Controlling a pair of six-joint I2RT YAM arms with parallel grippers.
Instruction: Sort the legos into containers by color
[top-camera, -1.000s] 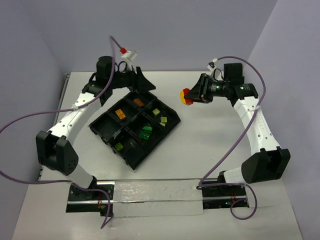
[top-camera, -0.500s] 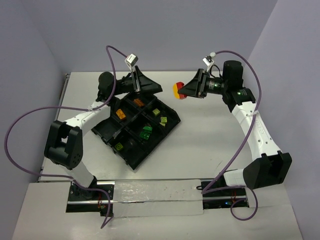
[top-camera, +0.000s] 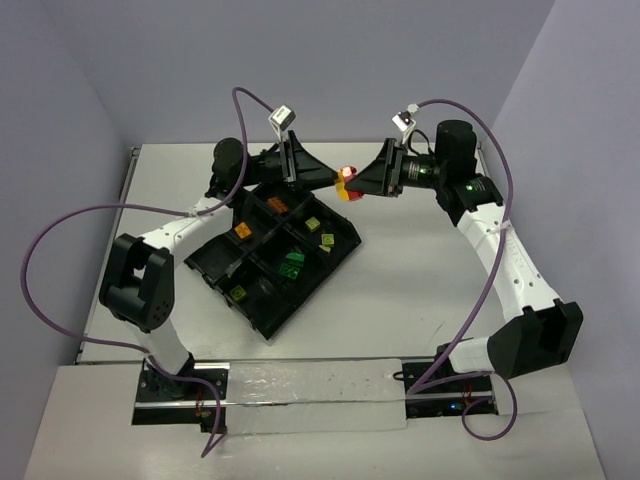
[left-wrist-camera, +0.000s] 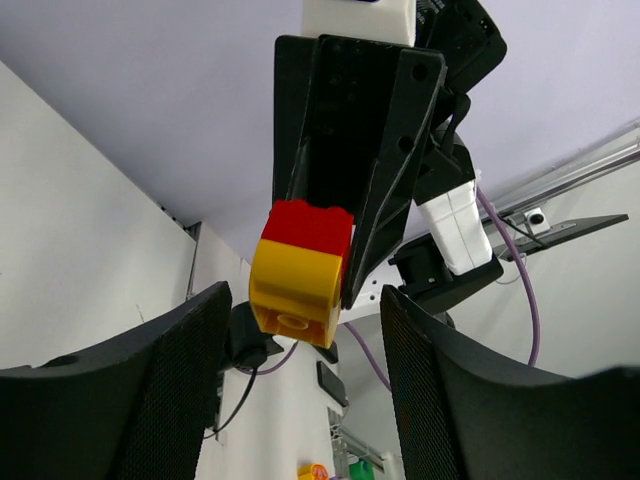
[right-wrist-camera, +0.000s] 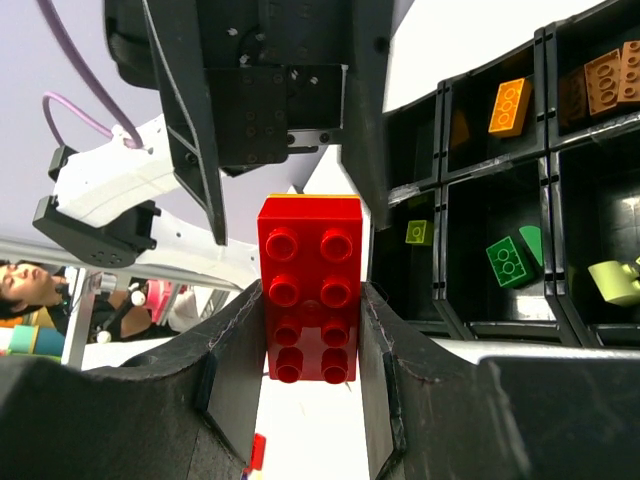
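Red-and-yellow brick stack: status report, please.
Right gripper shut on red brick, yellow brick attached. Left gripper open, fingers flanking the yellow brick, gaps showing. Both bricks midair beyond tray; nothing in the way.

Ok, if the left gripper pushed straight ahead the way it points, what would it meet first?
The red-and-yellow brick stack pinched in the right gripper. It sits squarely ahead of the left gripper's open fingers, yellow brick nearest. How far off is hard to judge.

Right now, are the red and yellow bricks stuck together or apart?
Stuck together: the red brick sits flush on the yellow brick, no gap.
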